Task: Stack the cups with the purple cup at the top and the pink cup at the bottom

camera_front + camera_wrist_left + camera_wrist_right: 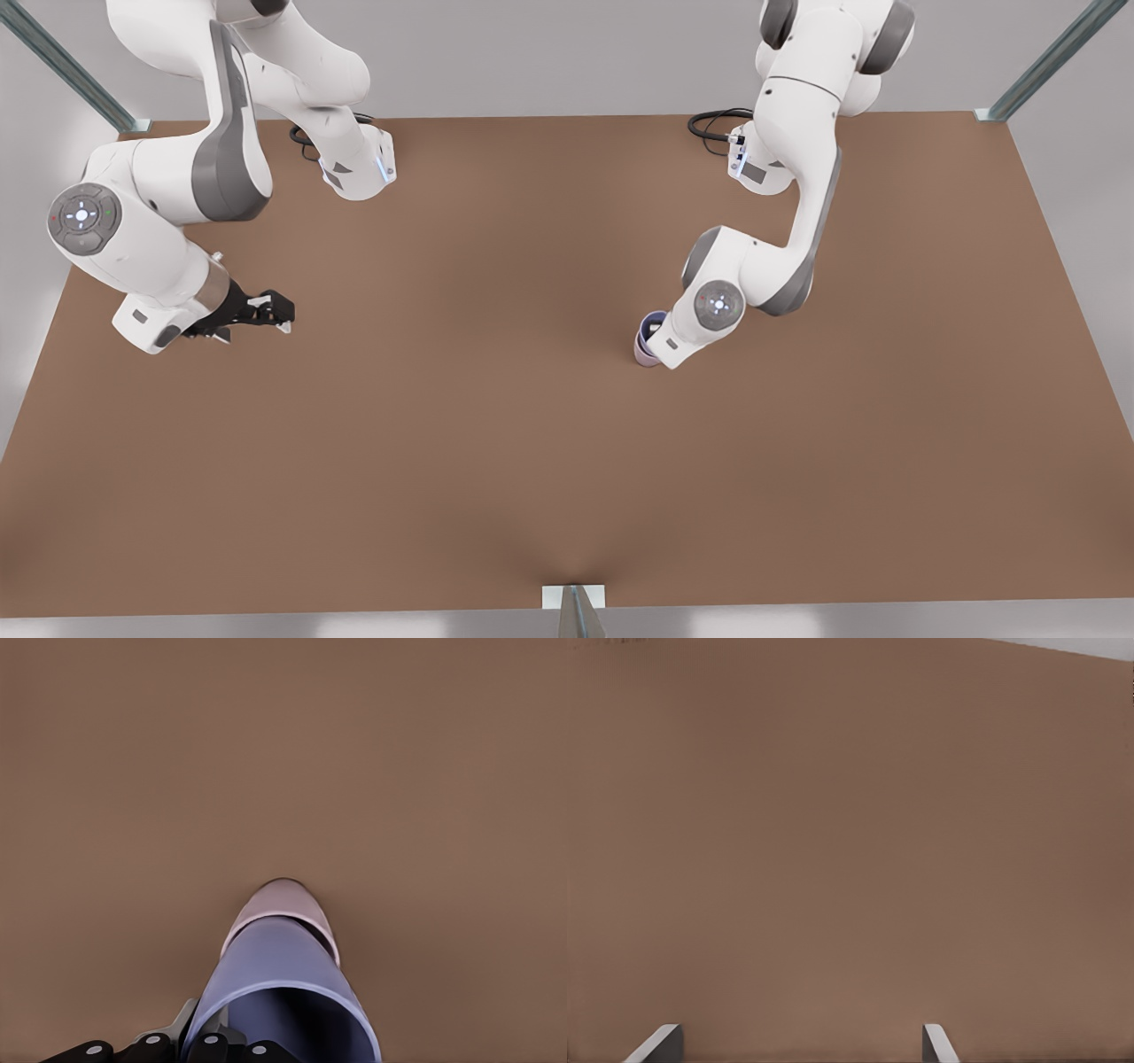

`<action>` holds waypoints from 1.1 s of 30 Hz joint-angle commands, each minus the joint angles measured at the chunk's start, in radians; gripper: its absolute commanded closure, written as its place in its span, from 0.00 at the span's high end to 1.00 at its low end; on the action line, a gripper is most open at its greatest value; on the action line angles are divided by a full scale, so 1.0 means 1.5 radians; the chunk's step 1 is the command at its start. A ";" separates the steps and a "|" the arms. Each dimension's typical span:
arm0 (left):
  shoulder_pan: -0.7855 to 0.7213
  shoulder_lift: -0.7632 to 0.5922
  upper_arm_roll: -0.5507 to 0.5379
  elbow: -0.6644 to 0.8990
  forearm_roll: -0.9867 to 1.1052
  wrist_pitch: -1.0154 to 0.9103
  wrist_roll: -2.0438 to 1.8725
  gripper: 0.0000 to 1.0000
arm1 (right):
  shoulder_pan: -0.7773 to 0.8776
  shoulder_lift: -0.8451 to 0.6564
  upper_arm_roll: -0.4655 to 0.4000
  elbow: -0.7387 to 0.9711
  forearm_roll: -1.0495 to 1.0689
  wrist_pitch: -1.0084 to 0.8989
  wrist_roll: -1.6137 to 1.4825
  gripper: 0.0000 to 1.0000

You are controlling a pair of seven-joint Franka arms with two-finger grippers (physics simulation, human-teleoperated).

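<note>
The purple cup already sits nested in the pink cup on the worktop. The left gripper grips its rim (release remains). The right gripper waits apart, fingers spread, empty.

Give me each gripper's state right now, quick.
Left gripper: at the rim of the lavender-blue tapered purple cup, nested in the pale pink cup; open or shut cannot be told.
Right gripper: open, empty, waiting over the brown table.
</note>
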 commanded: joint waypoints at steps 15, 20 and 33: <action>0.002 0.009 0.000 -0.012 -0.002 0.032 -0.027 1.00 | -0.008 0.003 -0.003 -0.001 0.016 -0.010 0.115 1.00; 0.008 -0.028 0.010 0.022 0.007 -0.040 -0.011 1.00 | -0.007 0.003 -0.002 -0.001 0.016 -0.011 0.118 1.00; 0.118 -0.107 0.074 0.228 0.132 -0.352 0.320 1.00 | -0.007 0.003 -0.002 0.000 0.016 -0.010 0.118 1.00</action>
